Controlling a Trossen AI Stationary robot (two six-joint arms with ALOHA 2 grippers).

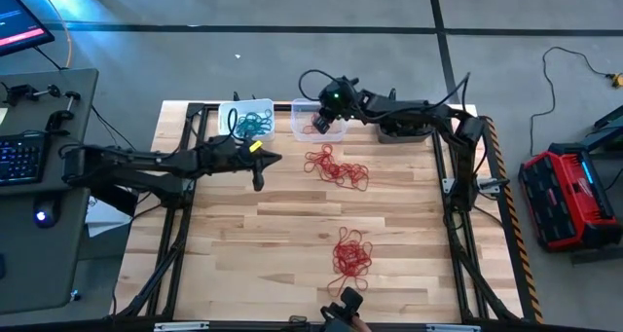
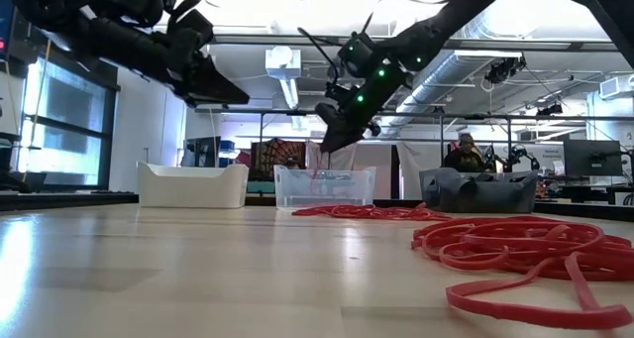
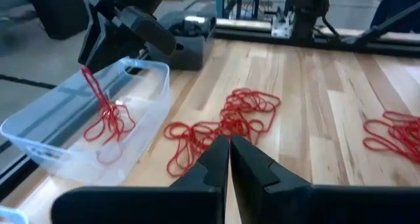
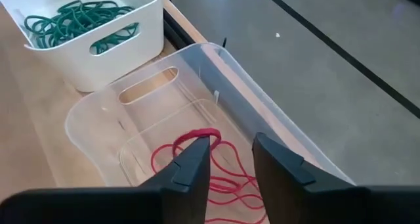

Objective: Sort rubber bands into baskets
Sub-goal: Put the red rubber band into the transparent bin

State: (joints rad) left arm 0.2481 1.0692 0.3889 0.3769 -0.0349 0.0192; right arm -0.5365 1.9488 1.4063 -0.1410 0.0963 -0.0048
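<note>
Where three baskets (image 1: 317,116) stand, two red heaps (image 1: 338,166).

- The white basket (image 1: 247,120) sits at the table's (image 1: 292,244) 11 o'clock edge, rubber bands (image 1: 255,125) inside it.
- Just beside it, toward 3 o'clock, stands the clear basket (image 1: 313,120), bands lying in it too.
- The dark basket (image 1: 404,130) sits further toward 3 o'clock.
- The right gripper (image 4: 230,161) hangs over the clear basket.
- One loose pile (image 1: 337,166) lies just at 6 o'clock from the clear basket.
- A second pile (image 1: 351,253) lies nearer the 6 o'clock edge.
- The left gripper (image 1: 260,171) hangs at 9 o'clock from the first pile.
</note>
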